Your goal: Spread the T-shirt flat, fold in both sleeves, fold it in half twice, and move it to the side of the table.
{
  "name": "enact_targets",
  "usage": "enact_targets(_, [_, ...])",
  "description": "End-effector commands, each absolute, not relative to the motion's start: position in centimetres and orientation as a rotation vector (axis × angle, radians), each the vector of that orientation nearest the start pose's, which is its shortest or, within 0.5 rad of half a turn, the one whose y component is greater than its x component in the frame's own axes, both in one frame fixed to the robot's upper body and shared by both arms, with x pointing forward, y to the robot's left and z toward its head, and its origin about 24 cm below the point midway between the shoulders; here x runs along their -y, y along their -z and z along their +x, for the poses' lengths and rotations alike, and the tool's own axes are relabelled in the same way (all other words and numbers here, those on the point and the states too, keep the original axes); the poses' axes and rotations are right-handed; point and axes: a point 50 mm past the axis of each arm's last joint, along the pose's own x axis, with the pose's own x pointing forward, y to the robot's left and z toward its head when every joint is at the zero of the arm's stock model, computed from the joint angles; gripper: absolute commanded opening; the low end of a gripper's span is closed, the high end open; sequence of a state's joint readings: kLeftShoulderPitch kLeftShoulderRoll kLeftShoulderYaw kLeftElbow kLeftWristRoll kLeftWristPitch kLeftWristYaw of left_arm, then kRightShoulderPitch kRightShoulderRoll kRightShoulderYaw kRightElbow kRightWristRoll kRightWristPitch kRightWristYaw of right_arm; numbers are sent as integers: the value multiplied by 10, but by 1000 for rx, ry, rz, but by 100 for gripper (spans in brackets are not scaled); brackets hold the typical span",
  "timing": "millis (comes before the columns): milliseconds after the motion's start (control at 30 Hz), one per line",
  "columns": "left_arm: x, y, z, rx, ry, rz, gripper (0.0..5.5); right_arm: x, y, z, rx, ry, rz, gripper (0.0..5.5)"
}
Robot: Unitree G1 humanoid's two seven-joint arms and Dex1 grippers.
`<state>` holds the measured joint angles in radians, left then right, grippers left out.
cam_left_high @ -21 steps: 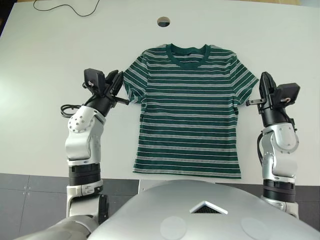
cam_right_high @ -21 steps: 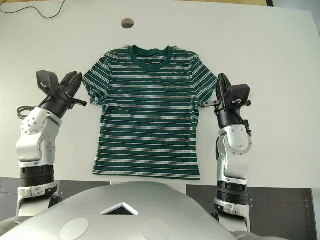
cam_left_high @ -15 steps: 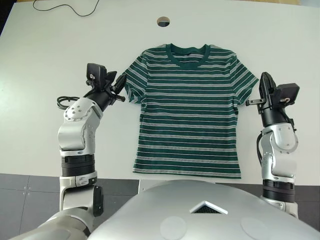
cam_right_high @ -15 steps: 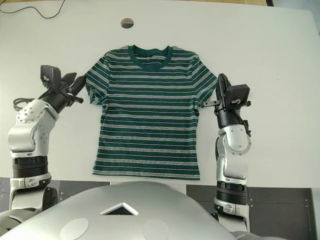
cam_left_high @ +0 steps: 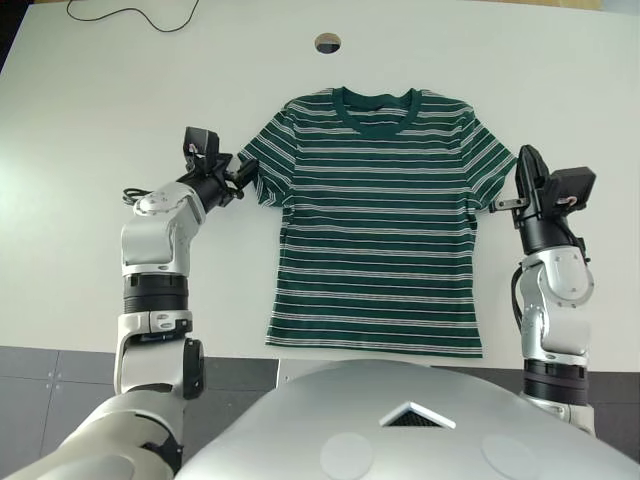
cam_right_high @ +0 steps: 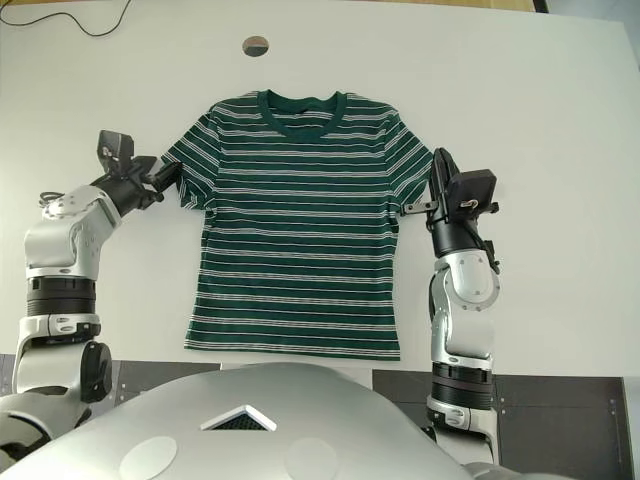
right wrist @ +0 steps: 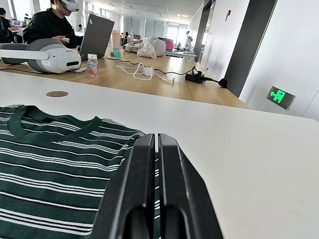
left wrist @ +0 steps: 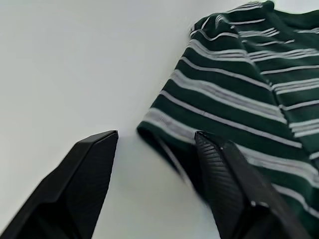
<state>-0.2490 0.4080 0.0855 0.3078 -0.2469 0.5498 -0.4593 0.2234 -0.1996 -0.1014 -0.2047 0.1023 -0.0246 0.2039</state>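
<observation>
1. The white table [cam_left_high: 100, 100] carries everything.
2. The T-shirt [cam_left_high: 375, 220], dark green with thin white stripes, lies spread flat in the middle of the table. Its collar [cam_left_high: 377, 103] points to the far edge and its hem [cam_left_high: 372, 345] is near the front edge. Both short sleeves are spread outward and neither is folded in.
3. The left arm [cam_left_high: 158, 240] lies low over the table on the shirt's left side, with its forearm pointing at the left sleeve [cam_left_high: 262, 165].
4. The right arm [cam_left_high: 552, 290] stands on the shirt's right side, with its wrist upright just beside the right sleeve [cam_left_high: 492, 160].
5. The left gripper [left wrist: 155, 137] is spread wide at the cuff of the left sleeve. In the left wrist view one finger [left wrist: 224, 164] lies over the striped cloth, the other [left wrist: 89, 164] is over bare table, and the cuff's corner sits between them. Nothing is clamped.
6. The right gripper [right wrist: 152, 137] has its two fingers pressed together with nothing between them. It points toward the far edge and sits close by the right sleeve's cuff; I cannot tell whether it touches the cloth.
7. A dark cable [cam_left_high: 130, 15] curls at the far left edge of the table.
8. A small round hole [cam_left_high: 327, 43] sits in the tabletop beyond the collar.
</observation>
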Motion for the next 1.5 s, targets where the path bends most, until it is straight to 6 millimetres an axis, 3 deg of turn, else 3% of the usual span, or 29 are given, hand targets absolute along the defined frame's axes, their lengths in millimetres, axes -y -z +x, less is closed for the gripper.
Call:
enact_targets(33, [-233,-4,280,-651,297,-61,288,204,-54,210,23,-88,-125,10])
enact_targets(667, [-225,-1,273,-645,352,-112,12,209,-56,211,28,-75,-139,10])
enact_targets(800, [-211,-25,275,-577,436,-173,12,209,-56,212,26,-71,-140,10])
enact_targets(900, [-193,-51,278,-512,518,-219,12,209,-55,212,26,-66,-139,10])
enact_targets(1000, [-173,-63,280,-489,581,-225,12,208,-54,213,27,-66,-136,10])
enact_targets(1500, [-101,-35,285,-568,696,-218,12,210,-56,215,36,-64,-144,10])
